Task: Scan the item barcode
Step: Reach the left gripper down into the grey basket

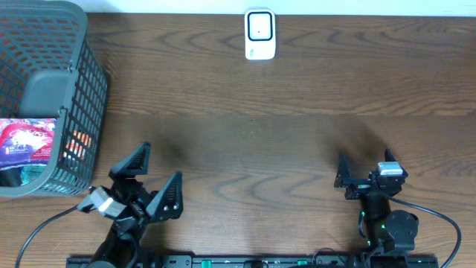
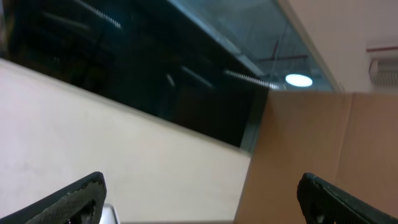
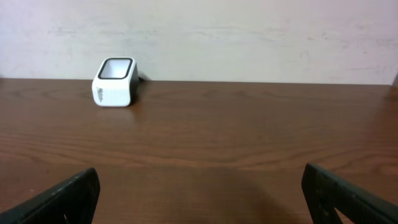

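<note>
The white barcode scanner (image 1: 259, 33) stands at the table's far edge, in the middle; in the right wrist view the scanner (image 3: 115, 82) is far ahead on the left. Items lie in the grey basket (image 1: 88, 74) at the left: a red and purple packet (image 1: 26, 141) on top, something orange (image 1: 80, 141) beside it. My left gripper (image 1: 152, 177) is open and empty near the front edge, just right of the basket. It points upward, so the left gripper (image 2: 200, 190) frames only wall and window. My right gripper (image 1: 366, 170) is open and empty at the front right, and the right gripper (image 3: 199, 183) faces bare table.
The brown wooden table (image 1: 253, 134) stretches between the arms and the scanner. The basket's tall mesh wall stands close to the left arm. A pale wall (image 3: 249, 37) runs behind the table's far edge.
</note>
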### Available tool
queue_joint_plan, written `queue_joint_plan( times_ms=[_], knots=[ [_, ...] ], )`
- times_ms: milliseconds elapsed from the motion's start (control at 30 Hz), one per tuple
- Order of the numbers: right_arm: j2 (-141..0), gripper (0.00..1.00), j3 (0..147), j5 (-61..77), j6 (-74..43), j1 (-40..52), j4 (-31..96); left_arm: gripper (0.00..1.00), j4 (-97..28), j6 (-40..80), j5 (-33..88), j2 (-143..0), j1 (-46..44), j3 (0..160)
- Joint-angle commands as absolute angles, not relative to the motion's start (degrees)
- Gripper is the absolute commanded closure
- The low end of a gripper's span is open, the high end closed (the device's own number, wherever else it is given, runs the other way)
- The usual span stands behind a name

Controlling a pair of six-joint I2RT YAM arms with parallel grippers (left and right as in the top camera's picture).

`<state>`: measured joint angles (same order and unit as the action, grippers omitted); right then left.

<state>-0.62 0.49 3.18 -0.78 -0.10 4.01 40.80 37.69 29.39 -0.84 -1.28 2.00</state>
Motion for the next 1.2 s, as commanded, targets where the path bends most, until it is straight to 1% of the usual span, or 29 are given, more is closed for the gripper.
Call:
queue_joint_plan(
  times_ms=[0, 67, 133, 167, 200, 233, 267, 300, 333, 367, 433, 467, 500, 600, 633, 667, 700, 767, 800, 867, 967, 1033, 1100, 1133, 1167],
  knots=[
    [-0.34, 0.01, 0.32, 3.36, -0.14, -0.45, 4.10, 0.02, 37.54, 35.00, 23.00, -5.85, -1.37, 14.48],
    [-0.32, 0.01, 0.32, 3.36, -0.14, -0.45, 4.10, 0.02, 31.24, 27.57, 22.87, -11.60, -1.34, 23.09],
    [-0.32, 0.01, 0.32, 3.36, -0.14, -0.45, 4.10, 0.02, 16.38, 15.03, 22.57, -21.26, -1.30, 36.69],
    [-0.34, 0.01, 0.32, 3.36, -0.14, -0.45, 4.10, 0.02, 7.29, 8.54, 20.58, -27.44, -1.30, 44.62],
    [-0.32, 0.01, 0.32, 3.36, -0.14, -0.45, 4.10, 0.02, 1.87, 5.58, 18.52, -31.51, -1.30, 49.63],
    [-0.32, 0.01, 0.32, 3.36, -0.14, -0.45, 4.10, 0.02, -8.14, -0.14, 12.64, -40.75, -1.30, 60.69],
    [-0.32, 0.01, 0.32, 3.36, -0.14, -0.45, 4.10, 0.02, -11.49, -1.43, 8.99, -44.71, -1.30, 65.17],
    [-0.32, 0.01, 0.32, 3.36, -0.14, -0.45, 4.10, 0.02, -16.47, -3.01, 0.60, -52.62, -1.30, 74.22],
    [-0.32, 0.01, 0.32, 3.36, -0.14, -0.45, 4.12, 0.02, -20.47, -5.58, -11.27, -63.37, -1.30, 86.02],
    [-0.34, 0.01, 0.32, 3.36, -0.14, -0.45, 4.10, 0.02, -21.98, -7.73, -16.84, -68.05, -1.30, 91.18],
    [-0.34, 0.01, 0.32, 3.36, -0.14, -0.45, 4.12, 0.02, -26.24, -11.16, -25.93, -75.99, -1.28, 100.16],
    [-0.32, 0.01, 0.32, 3.36, -0.14, -0.45, 4.10, 0.02, -27.62, -11.92, -28.27, -77.82, -1.21, 102.19],
    [-0.32, 0.01, 0.32, 3.36, -0.14, -0.45, 4.10, 0.02, -31.38, -13.47, -34.94, -82.61, -0.49, 107.13],
    [-0.32, 0.01, 0.32, 3.36, -0.14, -0.45, 4.12, 0.02, -35.88, -13.45, -45.54, -88.60, 2.81, 110.39],
    [-0.32, 0.01, 0.32, 3.36, -0.14, -0.45, 4.10, 0.02, -37.80, -13.39, -46.37, -89.91, 4.56, 110.39],
    [-0.32, 0.01, 0.32, 3.36, -0.14, -0.45, 4.10, 0.02, -41.91, -10.87, -46.35, -91.42, 7.38, 110.39],
    [-0.32, 0.01, 0.32, 3.36, -0.14, -0.45, 4.12, 0.02, -45.19, -4.23, -46.26, -92.60, 10.61, 110.39],
    [-0.32, 0.01, 0.32, 3.36, -0.14, -0.45, 4.10, 0.02, -48.62, 2.81, -44.25, -93.23, 14.04, 110.39],
    [-0.32, 0.01, 0.32, 3.36, -0.14, -0.45, 4.10, 0.02, -49.47, 4.10, -42.37, -93.23, 15.33, 110.39],
    [-0.32, 0.01, 0.32, 3.36, -0.14, -0.45, 4.10, 0.02, -50.06, 5.23, -27.90, -93.23, 19.70, 110.37],
    [-0.32, 0.01, 0.32, 3.36, -0.14, -0.45, 4.10, 0.02, -51.20, 5.19, -13.19, -93.23, 22.37, 110.26],
    [-0.34, 0.01, 0.32, 3.36, -0.14, -0.45, 4.12, 0.02, -54.37, 5.23, -11.97, -93.23, 23.44, 110.13],
    [-0.32, 0.01, 0.32, 3.36, -0.14, -0.45, 4.10, 0.02, -54.37, 5.30, -12.01, -93.47, 24.47, 109.14],
    [-0.32, 0.01, 0.32, 3.36, -0.14, -0.45, 4.10, 0.02, -53.91, 5.45, -13.02, -94.06, 25.32, 108.27],
    [-0.34, 0.01, 0.32, 3.36, -0.14, -0.45, 4.10, 0.02, -53.98, 8.08, -15.84, -94.56, 25.85, 107.72]
  ],
)
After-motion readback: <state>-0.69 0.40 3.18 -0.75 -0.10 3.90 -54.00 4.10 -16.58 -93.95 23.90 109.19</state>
